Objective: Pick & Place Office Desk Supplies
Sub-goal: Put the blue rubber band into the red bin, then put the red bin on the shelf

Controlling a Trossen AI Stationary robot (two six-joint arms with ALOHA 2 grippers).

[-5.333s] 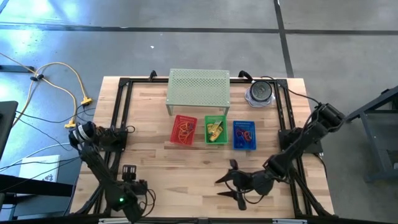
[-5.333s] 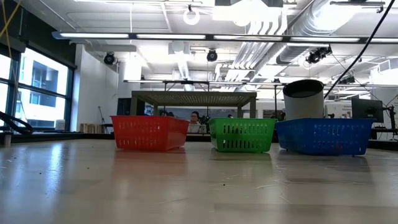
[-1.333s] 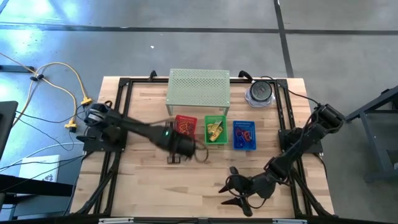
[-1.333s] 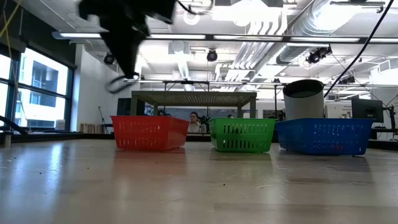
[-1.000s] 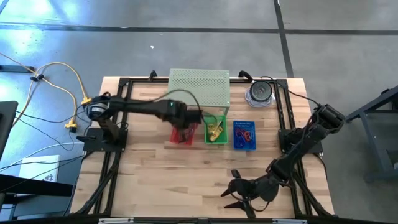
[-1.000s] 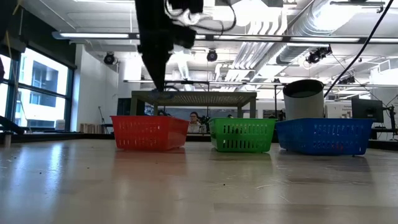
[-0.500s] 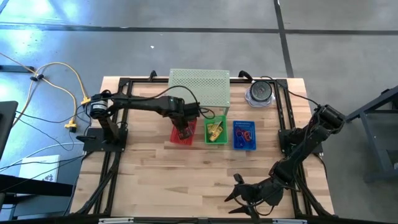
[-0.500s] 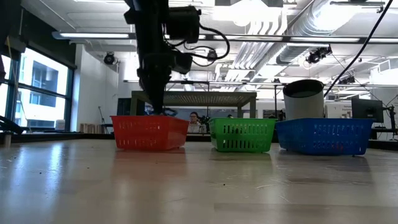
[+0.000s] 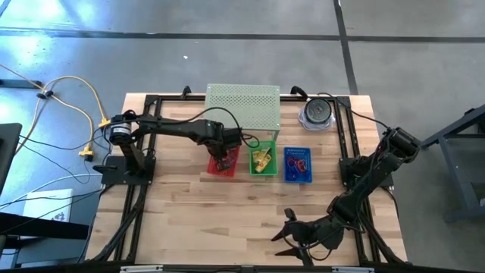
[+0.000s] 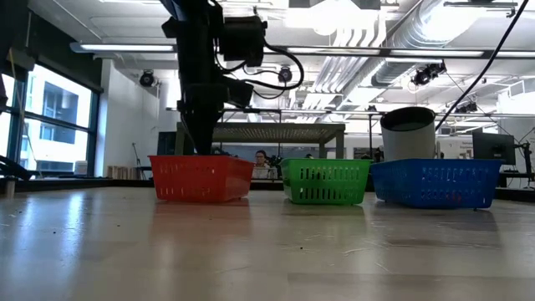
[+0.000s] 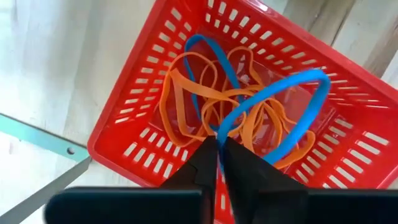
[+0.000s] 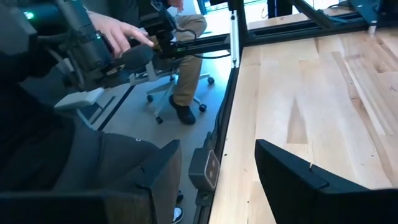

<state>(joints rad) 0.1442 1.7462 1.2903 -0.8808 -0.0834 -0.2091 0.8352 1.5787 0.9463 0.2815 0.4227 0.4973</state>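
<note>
The red basket [image 9: 224, 161] stands on the table and holds several orange rubber bands [image 11: 186, 106]. My left gripper [image 11: 217, 149] points down into it, shut on a blue rubber band [image 11: 298, 81]. In the low view it reaches down to the basket's rim [image 10: 201, 159]. The green basket [image 9: 263, 158] holds yellow pieces. The blue basket [image 9: 298, 164] holds scissors with red and other handles. My right gripper [image 9: 292, 235] waits open near the table's near right edge with nothing between its fingers [image 12: 292, 180]. My left gripper pinches the blue rubber band at one point of its loop [image 11: 219, 132] between its two fingertips. The fingers come from above, pointing down into the red basket. The loop spreads out beyond the fingertips, over the orange bands in the basket.
A pale green perforated shelf [image 9: 242, 106] stands behind the baskets, and a round grey container [image 9: 317, 112] stands at the far right. Black frame rails [image 9: 144, 152] run along the table's sides. The right wrist view shows a person's hand [image 12: 121, 34] beyond the table edge.
My left gripper, carrying the blue band, has moved across the table toward the far edge, then sunk from above the red basket down to its rim. The band has come down into the basket with it.
</note>
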